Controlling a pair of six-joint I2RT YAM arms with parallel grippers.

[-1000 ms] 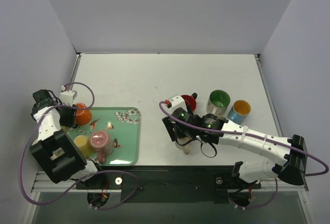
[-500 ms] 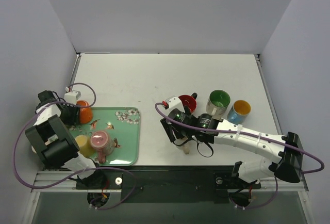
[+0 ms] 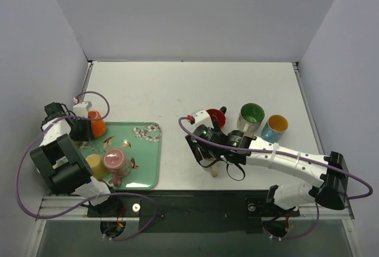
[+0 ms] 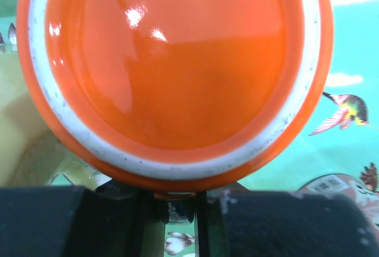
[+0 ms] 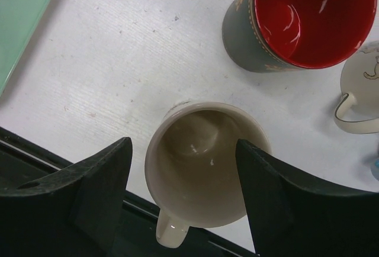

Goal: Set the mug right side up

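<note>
My left gripper [image 3: 83,128] is shut on the handle of an orange mug [image 3: 97,125] and holds it over the far left corner of the green tray [image 3: 148,150]. In the left wrist view the mug's orange base with its white foot ring [image 4: 172,67] faces the camera, and the handle sits between the closed gripper [image 4: 173,209] jaws. My right gripper [image 3: 207,159] is open above an upright cream mug [image 5: 204,156] at the table's near edge. Its fingers [image 5: 100,180] hover above the mug without touching it.
A pink mug [image 3: 114,161] lies upside down on the tray beside a yellow mug [image 3: 93,163]. A dark mug with a red inside [image 3: 217,116], a green mug [image 3: 251,115] and a blue mug [image 3: 275,125] stand upright right of centre. The table's front edge [image 5: 35,156] runs right under the cream mug.
My left wrist has turned and carried the orange mug slightly away towards the tray's far left corner. The right gripper has hardly moved and stays open over the cream mug.
</note>
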